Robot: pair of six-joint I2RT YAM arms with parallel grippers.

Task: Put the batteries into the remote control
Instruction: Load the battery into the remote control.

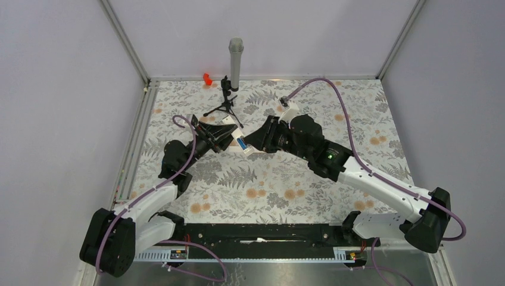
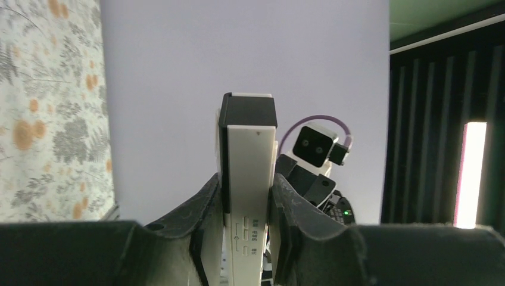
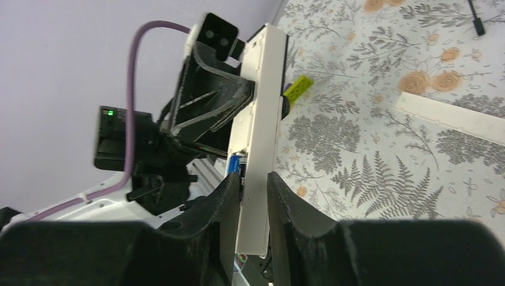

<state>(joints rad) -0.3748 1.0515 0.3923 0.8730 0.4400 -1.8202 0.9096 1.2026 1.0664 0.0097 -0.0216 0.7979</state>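
White and slim, the remote [image 3: 265, 101] hangs above the middle of the floral surface [image 1: 286, 179], carried by both arms. Its open compartment holds two batteries, side by side. The left claw [image 2: 247, 182] pinches one end of the remote, a finger pressed on each side. The right claw [image 3: 253, 179] pinches the other end, by the batteries. In the right wrist view, one yellow-green bar [image 3: 298, 87] lies on the surface at the remote's 2 o'clock and one flat white strip [image 3: 452, 116] at 3 o'clock. One microphone [image 1: 236, 59] on a tripod stands at 12 o'clock from the claws.
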